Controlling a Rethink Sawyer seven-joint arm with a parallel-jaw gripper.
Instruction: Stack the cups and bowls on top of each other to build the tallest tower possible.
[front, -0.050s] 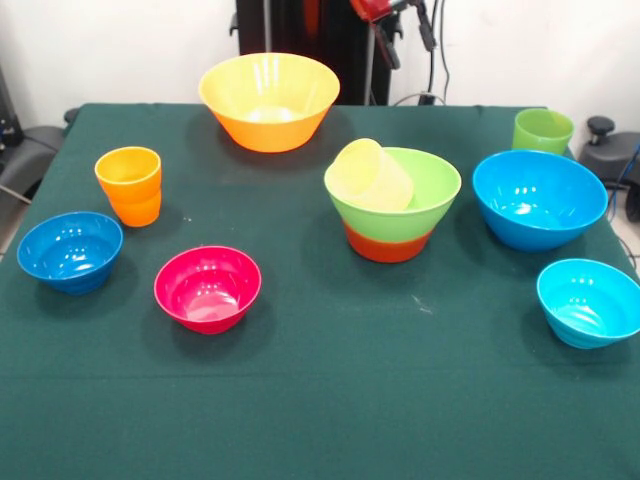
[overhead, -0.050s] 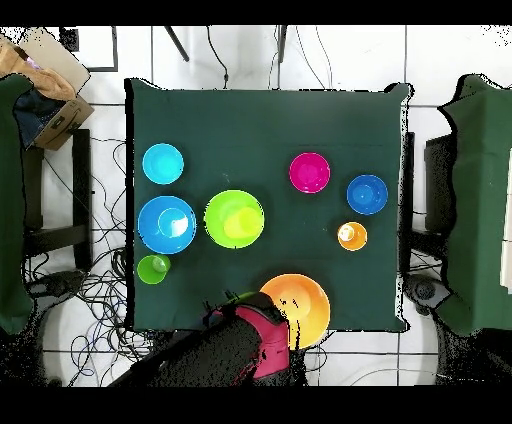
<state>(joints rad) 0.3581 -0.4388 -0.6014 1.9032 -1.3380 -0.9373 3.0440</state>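
Observation:
The tower stands right of centre: a light green bowl (front, -0.050s: 430, 190) nested in an orange-red bowl (front, -0.050s: 388, 244), with a pale yellow cup (front, -0.050s: 372, 175) lying tilted inside the green one. Spread around it are a big yellow-orange bowl (front, -0.050s: 268, 100), an orange cup (front, -0.050s: 129, 185), a small dark blue bowl (front, -0.050s: 70, 250), a magenta bowl (front, -0.050s: 207, 288), a big blue bowl (front, -0.050s: 539, 198), a light green cup (front, -0.050s: 542, 131) and a small cyan bowl (front, -0.050s: 588, 300). My gripper (front, -0.050s: 388, 45) hangs over the table near its far edge, apart from every piece. From above, the arm (overhead, -0.050s: 262, 335) sits beside the yellow-orange bowl (overhead, -0.050s: 297, 305).
A dark green cloth (front, -0.050s: 320, 400) covers the whole table. Other green-covered tables flank it on both sides in the overhead view, a cardboard box (overhead, -0.050s: 45, 70) sits at the top left, and cables trail over the floor.

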